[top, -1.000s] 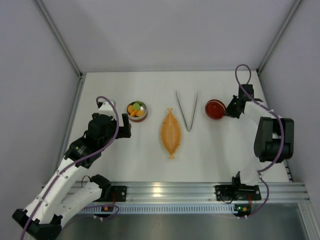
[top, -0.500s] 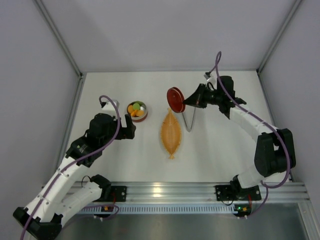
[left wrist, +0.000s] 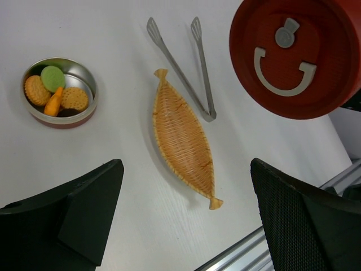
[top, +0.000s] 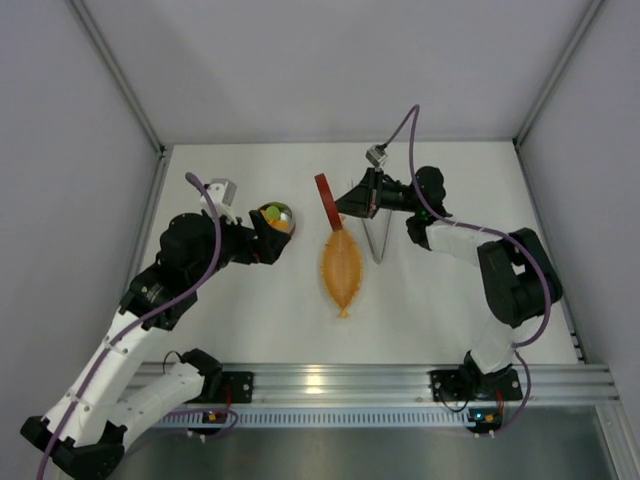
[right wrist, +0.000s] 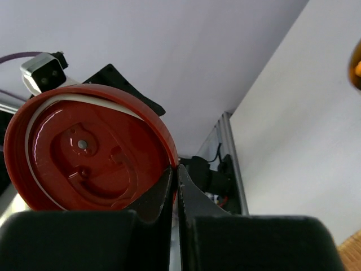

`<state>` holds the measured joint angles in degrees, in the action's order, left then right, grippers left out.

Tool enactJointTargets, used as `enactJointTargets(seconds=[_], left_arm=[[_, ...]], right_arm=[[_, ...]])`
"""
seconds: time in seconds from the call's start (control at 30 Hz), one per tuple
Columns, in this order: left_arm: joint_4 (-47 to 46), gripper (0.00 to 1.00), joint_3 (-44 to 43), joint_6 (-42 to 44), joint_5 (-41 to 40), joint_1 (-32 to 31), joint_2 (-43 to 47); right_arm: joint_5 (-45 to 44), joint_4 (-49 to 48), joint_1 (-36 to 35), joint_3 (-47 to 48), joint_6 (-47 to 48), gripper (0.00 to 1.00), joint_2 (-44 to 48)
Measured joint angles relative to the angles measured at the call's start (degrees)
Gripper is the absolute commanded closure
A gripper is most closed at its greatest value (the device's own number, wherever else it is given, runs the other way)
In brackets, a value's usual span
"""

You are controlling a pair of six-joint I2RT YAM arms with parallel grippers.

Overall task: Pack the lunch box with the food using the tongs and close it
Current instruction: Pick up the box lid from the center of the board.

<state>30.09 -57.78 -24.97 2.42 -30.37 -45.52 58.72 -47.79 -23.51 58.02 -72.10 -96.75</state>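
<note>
Your right gripper (right wrist: 175, 172) pinches the lid (right wrist: 90, 152) by its rim — lid on edge, aloft. Your left gripper (top: 262, 243) is spread wide, the lunch box (left wrist: 59, 119) just beyond it.

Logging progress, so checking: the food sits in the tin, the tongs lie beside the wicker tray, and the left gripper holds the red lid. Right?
Not quite: it is the right gripper that holds the red lid, pinched at its rim; the right wrist view shows it. The rest stands.
</note>
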Motion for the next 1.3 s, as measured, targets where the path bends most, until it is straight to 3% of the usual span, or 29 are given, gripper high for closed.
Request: enactJointTargets(seconds=[0.13, 0.33, 0.63, 1.07, 1.3], left_arm=[[-1.73, 0.01, -0.42, -1.09, 2.45, 0.0, -0.02], [-4.02, 0.01, -0.44, -2.19, 4.24, 0.0, 0.0], [-8.22, 0.01, -0.44, -4.37, 5.79, 0.0, -1.84], [-25.4, 0.01, -0.07, -11.15, 10.25, 0.0, -7.5], [-29.03, 0.01, -0.04, -12.37, 11.69, 0.0, -10.91]], right_arm=[[1.25, -14.43, -0.2, -0.17, -18.32, 1.0, -7.52], [1.51, -19.06, -0.96, -0.2, -30.27, 1.0, -11.87], [1.4, -22.95, -3.39, 0.39, -34.67, 1.0, -11.74], [1.18, -23.52, -4.9, 2.12, -36.61, 1.0, -10.75], [0.9, -23.71, -4.92, 4.42, -38.23, 1.0, -10.23]])
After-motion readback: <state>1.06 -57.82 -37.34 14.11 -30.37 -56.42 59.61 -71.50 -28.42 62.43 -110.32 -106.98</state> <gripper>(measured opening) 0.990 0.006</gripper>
